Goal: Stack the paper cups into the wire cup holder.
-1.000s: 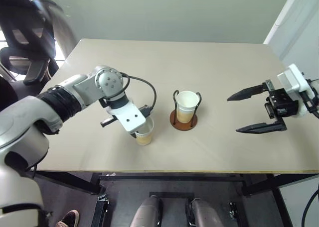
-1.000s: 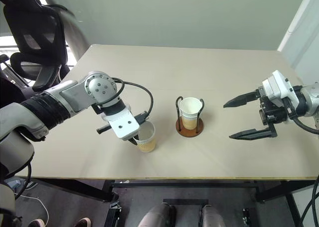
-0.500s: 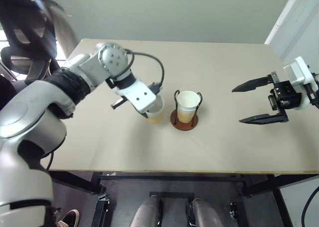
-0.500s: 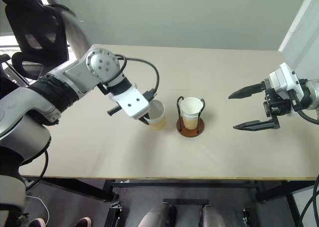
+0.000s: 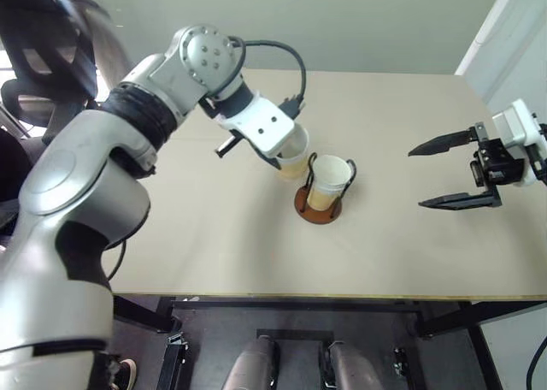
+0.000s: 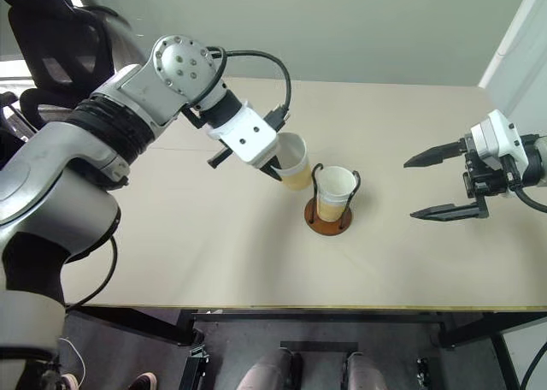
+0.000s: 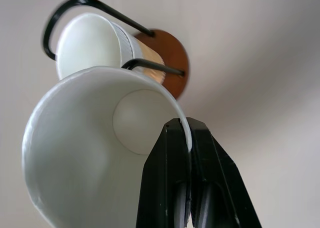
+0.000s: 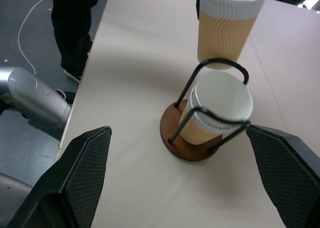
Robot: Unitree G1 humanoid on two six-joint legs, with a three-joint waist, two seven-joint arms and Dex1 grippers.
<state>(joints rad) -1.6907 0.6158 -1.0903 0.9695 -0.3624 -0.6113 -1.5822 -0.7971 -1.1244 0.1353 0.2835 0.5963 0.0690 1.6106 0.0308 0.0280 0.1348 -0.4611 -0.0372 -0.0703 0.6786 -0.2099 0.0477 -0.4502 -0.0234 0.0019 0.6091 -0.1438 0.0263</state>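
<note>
The left gripper (image 6: 272,163) is pinching the rim of a paper cup (image 6: 293,161), with one finger inside the cup and one outside. The cup hangs in the air near the middle of the frame, tipped a bit, just up and left of the wire cup holder (image 6: 329,216). Another paper cup (image 6: 335,192) already sits in the holder, between its two black wire loops (image 8: 218,64).

The held cup could bump a wire loop on the way down, because it is tilted and not yet right above the other cup. That could knock the holder over or push it along the table (image 6: 171,236). The thin pinch on the rim could also slip or bend the cup.

The right gripper (image 6: 440,185) waits at the right side of the frame, fingers spread wide, holding nothing
</note>
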